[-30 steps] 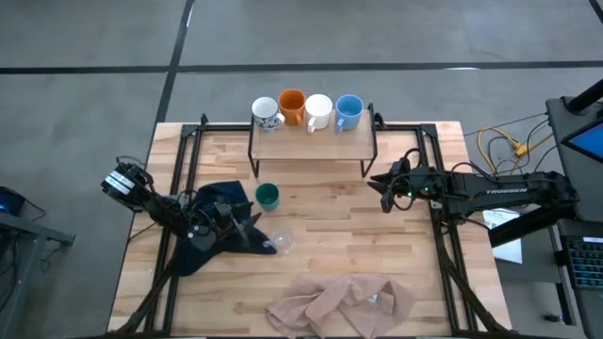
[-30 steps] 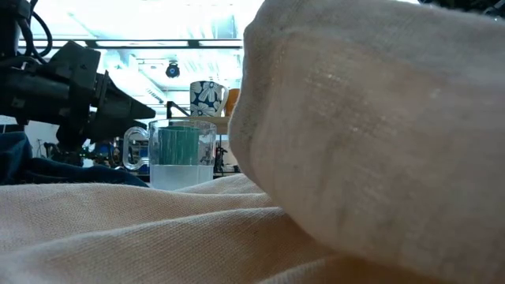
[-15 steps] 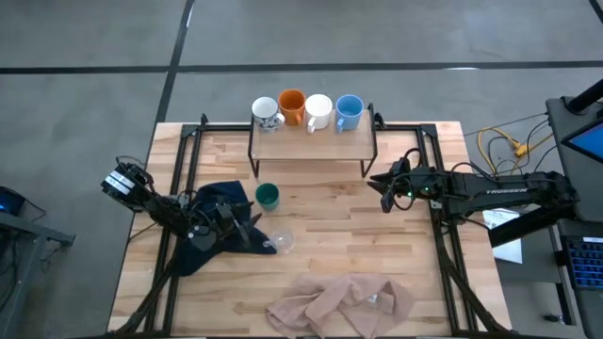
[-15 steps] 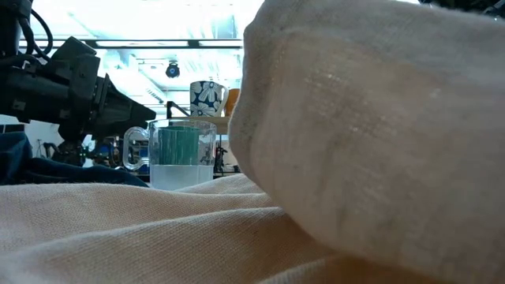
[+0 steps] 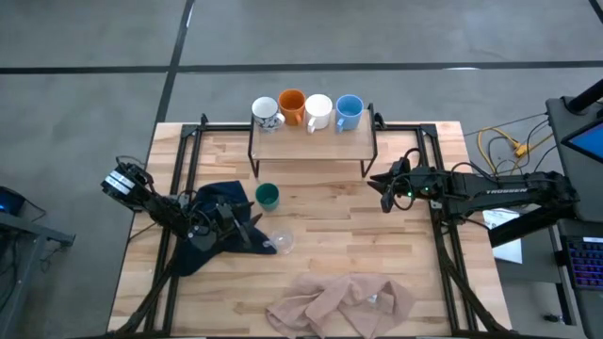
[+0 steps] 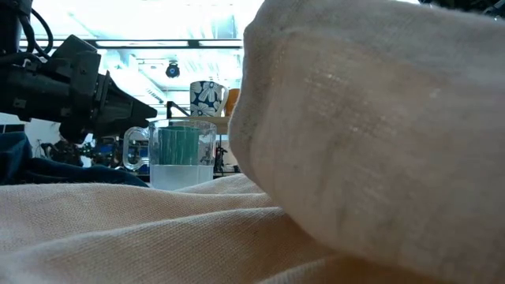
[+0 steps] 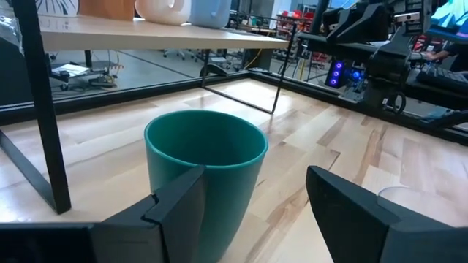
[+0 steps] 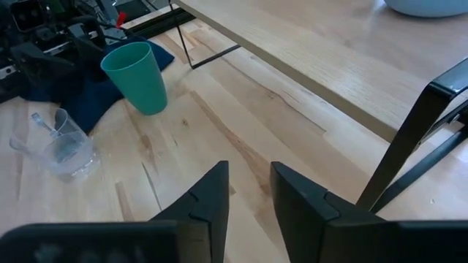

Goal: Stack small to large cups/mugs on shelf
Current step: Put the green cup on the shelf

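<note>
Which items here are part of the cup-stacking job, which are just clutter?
Job: patterned mug, orange mug, white mug, light blue mug, shelf, green cup, clear glass cup.
Clutter: dark blue cloth, beige cloth.

high view: straight down over the whole table (image 5: 396,282).
low view: table height, close behind beige cloth (image 6: 355,158).
wrist views: low, forward; both share the green cup (image 7: 205,172).

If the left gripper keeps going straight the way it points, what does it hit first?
Most likely the dark green mug, standing just ahead of the open left gripper, slightly off its centreline; depth is uncertain.
</note>
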### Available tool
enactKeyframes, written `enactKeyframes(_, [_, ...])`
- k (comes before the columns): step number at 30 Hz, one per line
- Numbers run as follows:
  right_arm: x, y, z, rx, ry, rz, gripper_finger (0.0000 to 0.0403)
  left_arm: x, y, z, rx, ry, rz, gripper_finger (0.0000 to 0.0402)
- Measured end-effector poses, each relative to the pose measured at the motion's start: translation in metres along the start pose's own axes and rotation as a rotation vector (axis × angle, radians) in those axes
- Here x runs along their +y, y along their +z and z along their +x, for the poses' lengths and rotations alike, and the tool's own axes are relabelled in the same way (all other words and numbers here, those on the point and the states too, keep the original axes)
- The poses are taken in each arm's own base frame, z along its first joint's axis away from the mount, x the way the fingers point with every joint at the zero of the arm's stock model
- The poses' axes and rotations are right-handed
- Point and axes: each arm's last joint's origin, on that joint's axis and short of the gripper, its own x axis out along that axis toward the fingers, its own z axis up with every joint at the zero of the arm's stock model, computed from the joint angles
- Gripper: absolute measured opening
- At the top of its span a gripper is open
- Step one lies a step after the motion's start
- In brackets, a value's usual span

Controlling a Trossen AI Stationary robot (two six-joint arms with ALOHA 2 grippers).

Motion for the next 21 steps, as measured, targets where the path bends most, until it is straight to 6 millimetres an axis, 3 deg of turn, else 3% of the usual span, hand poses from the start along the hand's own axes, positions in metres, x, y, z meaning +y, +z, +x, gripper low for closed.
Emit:
enactKeyframes(13, [0.0,0.0,0.0,0.0,0.0,0.0,0.0101,-0.0007,-0.0011,-0.0001,0.024,-0.048,0.032,0.0222])
enactKeyframes(21, [0.0,0.0,0.0,0.0,0.0,0.0,0.0096,0.0003,-0.0005,0.0015,0.023,-0.039,-0.042,0.0222])
